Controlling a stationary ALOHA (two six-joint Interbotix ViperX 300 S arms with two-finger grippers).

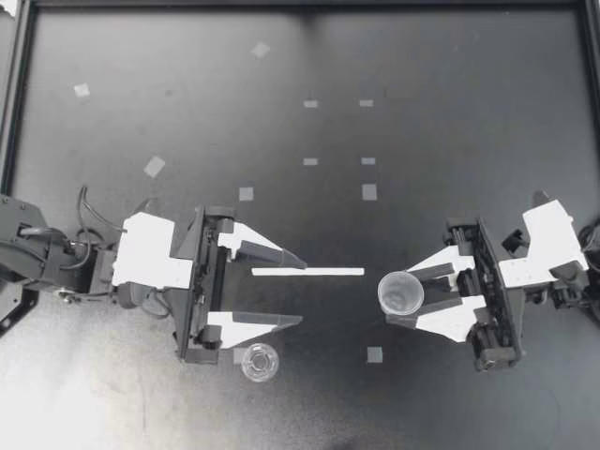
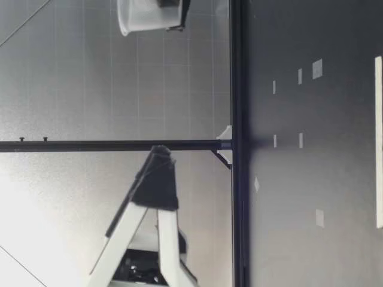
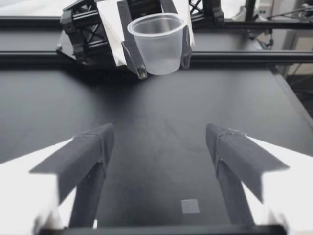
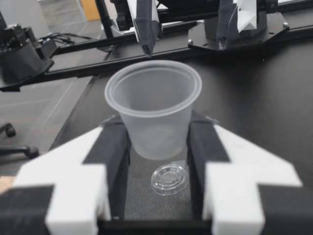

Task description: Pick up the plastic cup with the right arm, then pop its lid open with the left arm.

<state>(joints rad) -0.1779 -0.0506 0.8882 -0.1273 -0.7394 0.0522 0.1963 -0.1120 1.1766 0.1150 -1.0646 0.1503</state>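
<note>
My left gripper [image 1: 302,291] hangs open above the black table [image 1: 450,141], with nothing between its fingers. Facing it, my right gripper [image 1: 401,296] is shut on a translucent plastic cup [image 1: 401,292], upright and mouth up. In the low view the cup [image 2: 146,15] and the left gripper [image 2: 157,173] are both well above the table. From the left wrist, the cup [image 3: 159,41] hangs ahead of the open left gripper [image 3: 164,147]. A small clear round lid [image 1: 260,362] lies on the table beside the left gripper. The right wrist view shows a clear lid [image 4: 169,178] under the held cup [image 4: 154,112].
A thin white strip [image 1: 307,272] lies on the table between the two grippers. Several small pale tape squares [image 1: 369,191] dot the surface. A black frame rail [image 1: 19,94] borders the table on the left and at the far side.
</note>
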